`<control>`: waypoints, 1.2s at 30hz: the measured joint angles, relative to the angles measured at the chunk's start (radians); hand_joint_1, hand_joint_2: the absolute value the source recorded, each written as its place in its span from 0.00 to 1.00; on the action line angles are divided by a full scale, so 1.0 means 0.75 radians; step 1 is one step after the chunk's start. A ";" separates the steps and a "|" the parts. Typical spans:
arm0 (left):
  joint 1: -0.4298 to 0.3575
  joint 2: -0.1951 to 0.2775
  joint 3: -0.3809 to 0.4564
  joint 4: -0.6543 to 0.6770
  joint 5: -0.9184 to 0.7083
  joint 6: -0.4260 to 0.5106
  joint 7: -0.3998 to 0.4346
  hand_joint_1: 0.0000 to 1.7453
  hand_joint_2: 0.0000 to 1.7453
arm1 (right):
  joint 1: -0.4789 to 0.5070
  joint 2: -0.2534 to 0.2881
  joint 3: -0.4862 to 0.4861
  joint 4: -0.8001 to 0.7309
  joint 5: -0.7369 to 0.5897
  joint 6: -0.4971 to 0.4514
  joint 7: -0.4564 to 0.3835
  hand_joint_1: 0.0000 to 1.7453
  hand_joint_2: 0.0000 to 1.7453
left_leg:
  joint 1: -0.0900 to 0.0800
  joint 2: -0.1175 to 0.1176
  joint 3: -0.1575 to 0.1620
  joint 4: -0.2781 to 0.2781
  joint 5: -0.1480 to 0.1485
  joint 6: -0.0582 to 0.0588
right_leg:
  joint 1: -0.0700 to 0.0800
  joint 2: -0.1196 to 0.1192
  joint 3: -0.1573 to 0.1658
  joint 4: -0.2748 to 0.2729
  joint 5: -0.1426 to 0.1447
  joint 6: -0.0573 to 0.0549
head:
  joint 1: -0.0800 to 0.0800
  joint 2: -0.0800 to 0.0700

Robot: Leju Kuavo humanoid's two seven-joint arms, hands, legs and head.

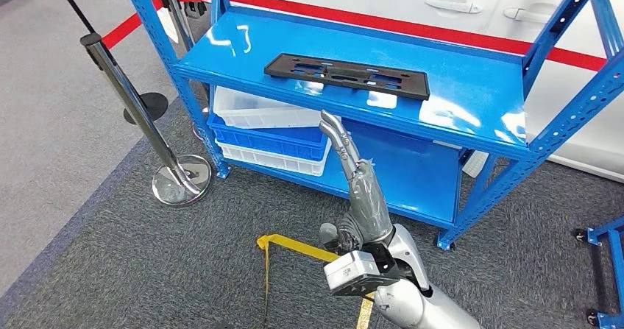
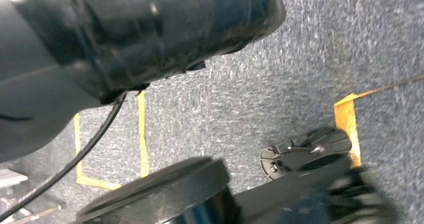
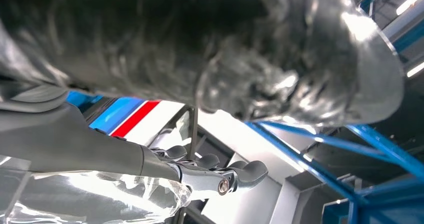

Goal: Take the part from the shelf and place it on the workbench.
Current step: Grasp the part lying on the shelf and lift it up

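A flat black part [image 1: 346,75] with slots lies on the top board of the blue shelf [image 1: 463,101]. In the head view my right hand [image 1: 355,182] reaches up toward the shelf with its fingers stretched out straight. Its fingertips [image 1: 331,126] are just below the front edge of the top board, under the part, and it holds nothing. The right wrist view shows the same hand [image 3: 150,164] with fingers [image 3: 247,173] extended and empty, with blue shelf beams beyond. In the left wrist view a dark blurred mass [image 2: 125,28] hangs over grey carpet; I cannot make out the fingers.
White and blue bins [image 1: 268,134] are stacked on the lower shelf at the left. A chrome stanchion [image 1: 136,112] with a red belt stands left of the shelf. Yellow tape [image 1: 294,246] marks the carpet. Another blue rack [image 1: 607,270] is at the far right.
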State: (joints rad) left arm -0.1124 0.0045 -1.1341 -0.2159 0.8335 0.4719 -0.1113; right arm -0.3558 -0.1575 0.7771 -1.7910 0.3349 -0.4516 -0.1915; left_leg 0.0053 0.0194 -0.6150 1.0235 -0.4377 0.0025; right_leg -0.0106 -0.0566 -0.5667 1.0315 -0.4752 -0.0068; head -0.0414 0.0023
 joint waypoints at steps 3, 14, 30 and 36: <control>-0.001 0.000 0.000 0.000 0.000 0.000 0.000 0.00 0.00 | 0.000 0.000 0.000 0.000 0.000 0.000 0.000 0.00 0.00 | -0.003 0.001 0.004 -0.005 -0.004 0.001 | 0.003 -0.002 -0.001 0.001 -0.001 0.002 | 0.000 0.000; 0.005 0.000 0.000 0.000 0.000 0.000 -0.001 0.00 0.00 | 0.000 0.000 0.000 -0.001 -0.005 -0.001 -0.004 0.00 0.00 | 0.001 -0.012 0.009 -0.016 -0.002 0.027 | -0.001 0.016 -0.029 0.065 -0.040 0.025 | 0.001 0.000; 0.003 -0.001 0.000 0.000 0.000 -0.001 -0.003 0.00 0.00 | 0.005 0.000 0.000 -0.002 -0.012 0.001 -0.008 0.00 0.00 | 0.011 -0.036 -0.146 0.321 -0.125 -0.017 | -0.006 0.073 0.001 -0.009 0.012 -0.024 | -0.012 0.000; 0.000 0.001 -0.001 0.000 -0.001 -0.001 -0.004 0.00 0.00 | 0.003 -0.001 0.000 -0.002 -0.013 0.001 -0.008 0.00 0.00 | -0.006 -0.034 -0.003 -0.009 0.004 0.018 | 0.000 0.072 0.027 -0.012 -0.016 0.006 | -0.010 0.000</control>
State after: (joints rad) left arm -0.1128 0.0050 -1.1345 -0.2159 0.8331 0.4714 -0.1141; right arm -0.3534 -0.1579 0.7771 -1.7922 0.3248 -0.4509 -0.1975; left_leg 0.0007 -0.0061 -0.6170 1.0170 -0.4349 0.0163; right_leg -0.0104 -0.0025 -0.5462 1.0223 -0.4875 -0.0022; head -0.0491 0.0023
